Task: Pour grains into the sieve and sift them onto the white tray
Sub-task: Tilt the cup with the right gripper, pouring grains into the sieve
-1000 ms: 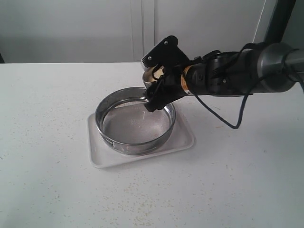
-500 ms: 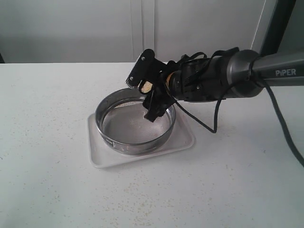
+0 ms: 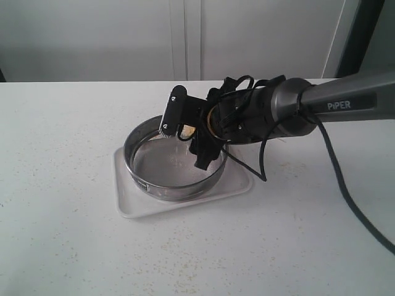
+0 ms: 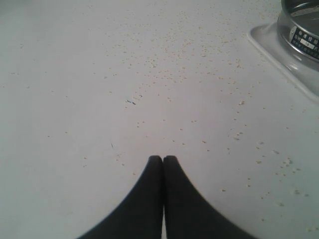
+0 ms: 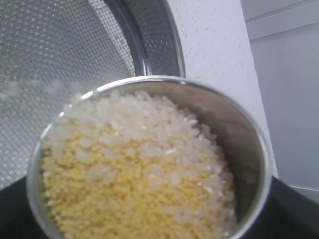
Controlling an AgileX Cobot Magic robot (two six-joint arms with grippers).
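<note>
My right gripper [image 3: 187,135] is shut on a small steel cup [image 5: 251,149], held tilted above the sieve [image 3: 137,166]. The cup is heaped with grains [image 5: 134,169], golden-yellow and pale whitish. A few blurred grains [image 5: 17,90] are falling past its lip toward the sieve's mesh [image 5: 50,55]. The sieve stands on the white tray [image 3: 185,206]. My left gripper [image 4: 163,159] is shut on nothing and sits low over the table, with the tray corner [image 4: 271,47] and the sieve wall [image 4: 299,32] off to one side. It does not show in the exterior view.
Loose grains [image 4: 199,64] are scattered over the white table near the left gripper. The right arm and its cable [image 3: 321,142] stretch across the table's right side. A pale wall [image 3: 123,37] stands behind the table.
The right gripper has rolled the cup over and moved down over the sieve, so the cup now tips toward the mesh. The sieve and tray have stayed put.
</note>
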